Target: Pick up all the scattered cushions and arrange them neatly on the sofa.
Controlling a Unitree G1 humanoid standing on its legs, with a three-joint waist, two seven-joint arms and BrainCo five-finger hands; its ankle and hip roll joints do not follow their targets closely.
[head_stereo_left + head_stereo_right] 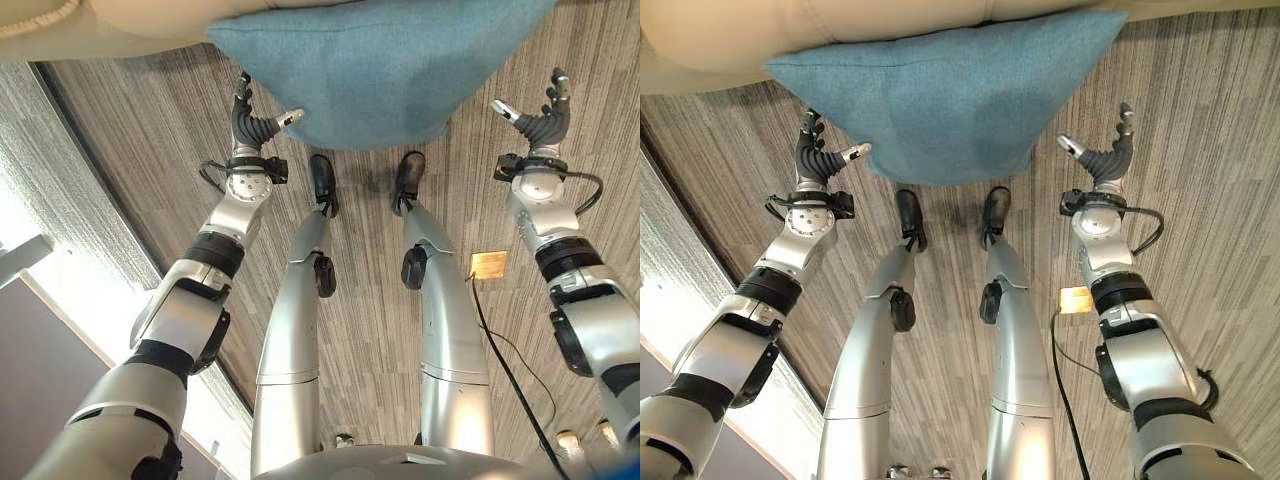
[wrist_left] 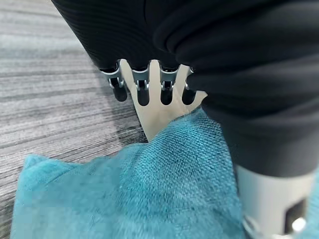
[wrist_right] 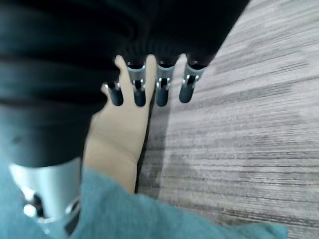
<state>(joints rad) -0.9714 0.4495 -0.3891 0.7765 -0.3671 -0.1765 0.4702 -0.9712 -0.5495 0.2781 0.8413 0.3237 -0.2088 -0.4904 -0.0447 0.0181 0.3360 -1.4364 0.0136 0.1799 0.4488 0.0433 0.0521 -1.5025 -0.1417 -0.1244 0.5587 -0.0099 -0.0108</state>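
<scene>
Teal cushion [image 1: 950, 90] leans against the front of the beige sofa between the two hands, its far edge raised off the floor and its near, narrower end reaching toward the robot. The left hand [image 1: 815, 155] stands just beside the cushion's left corner with straight, spread fingers and the thumb stretched toward the fabric; the thumb tip looks to be touching or nearly touching the cloth, but nothing is curled round it. In the left wrist view the cushion's woven teal cloth [image 2: 149, 189] lies right next to that hand, with the pale sofa showing past the fingertips [image 2: 143, 94]. The right hand [image 1: 1105, 155] is held up beside the cushion's right side, clearly apart from it, fingers straight and relaxed and thumb pointing inward, holding nothing. No label or writing can be made out on the cushion. The floor is grey carpet [image 1: 1200, 130] with fine streaks. A small brass-coloured floor plate [image 1: 489, 264] sits in the carpet nearer the robot than the right hand, beside its forearm.
</scene>
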